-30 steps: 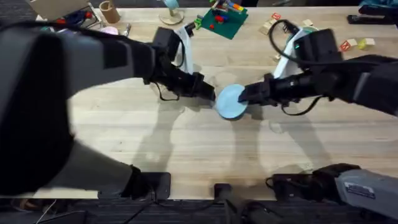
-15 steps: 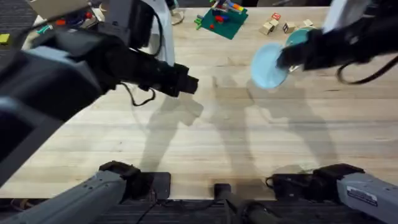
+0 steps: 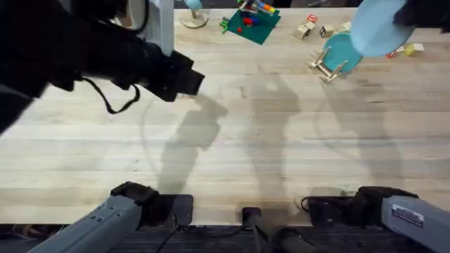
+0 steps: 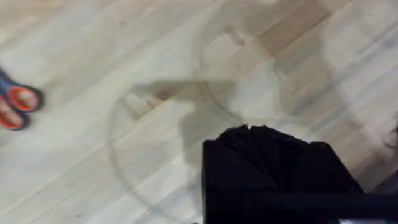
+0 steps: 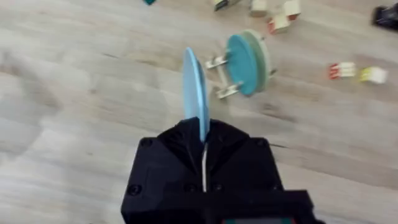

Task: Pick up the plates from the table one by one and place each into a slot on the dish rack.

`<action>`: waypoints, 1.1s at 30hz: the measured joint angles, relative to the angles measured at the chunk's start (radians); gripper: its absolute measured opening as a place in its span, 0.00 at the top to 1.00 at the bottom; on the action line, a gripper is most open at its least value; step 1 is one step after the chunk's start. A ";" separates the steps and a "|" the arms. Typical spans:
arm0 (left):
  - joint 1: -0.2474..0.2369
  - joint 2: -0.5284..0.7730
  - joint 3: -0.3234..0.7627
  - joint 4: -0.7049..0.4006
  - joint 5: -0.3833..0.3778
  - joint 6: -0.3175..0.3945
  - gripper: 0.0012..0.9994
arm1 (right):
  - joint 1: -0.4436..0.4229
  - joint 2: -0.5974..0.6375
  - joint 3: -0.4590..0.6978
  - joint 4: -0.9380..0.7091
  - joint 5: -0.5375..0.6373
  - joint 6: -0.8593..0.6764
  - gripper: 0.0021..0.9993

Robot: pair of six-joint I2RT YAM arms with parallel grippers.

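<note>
Nearest the arms' bases, the light wooden surface (image 3: pixel 232 154) lies bare, which leaves both arms free room to swing. Farther out on the left, the left tool (image 3: pixel 184 74) hangs above the planks with its black fingers pressed together and nothing between them; it seems parked to the side so the other arm has the lane to the rack.

Farther off on the right, the right tool (image 5: pixel 204 144) pinches the pale blue plate (image 5: pixel 195 90) by its rim, fingers clamped on its lower edge. The plate stands on edge, thin side toward the wrist camera, and that upright pose is what a narrow slot calls for. It is carried in the air, clear of the wood.

Lower down stands the dish rack (image 3: pixel 325 67), already holding the teal plate (image 3: pixel 342 50) upright between its slats. In the wrist view the carried plate looks roughly parallel to the teal one, probably aimed at a neighbouring free gap. Small wooden blocks (image 3: pixel 308 29) lie just beyond the rack.
</note>
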 joint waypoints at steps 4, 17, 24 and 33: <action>-0.030 0.000 0.059 -0.032 -0.056 0.031 0.96 | -0.040 0.050 0.083 -0.017 0.003 -0.078 0.97; -0.115 0.000 0.118 -0.052 -0.116 0.070 0.00 | -0.083 0.248 0.192 0.060 0.007 -0.292 0.97; -0.115 0.000 0.118 -0.052 -0.117 0.073 0.00 | -0.083 0.287 0.193 0.090 0.007 -0.426 0.97; -0.115 0.000 0.118 -0.051 -0.117 0.073 0.00 | -0.083 0.288 0.194 0.100 0.007 -0.473 0.97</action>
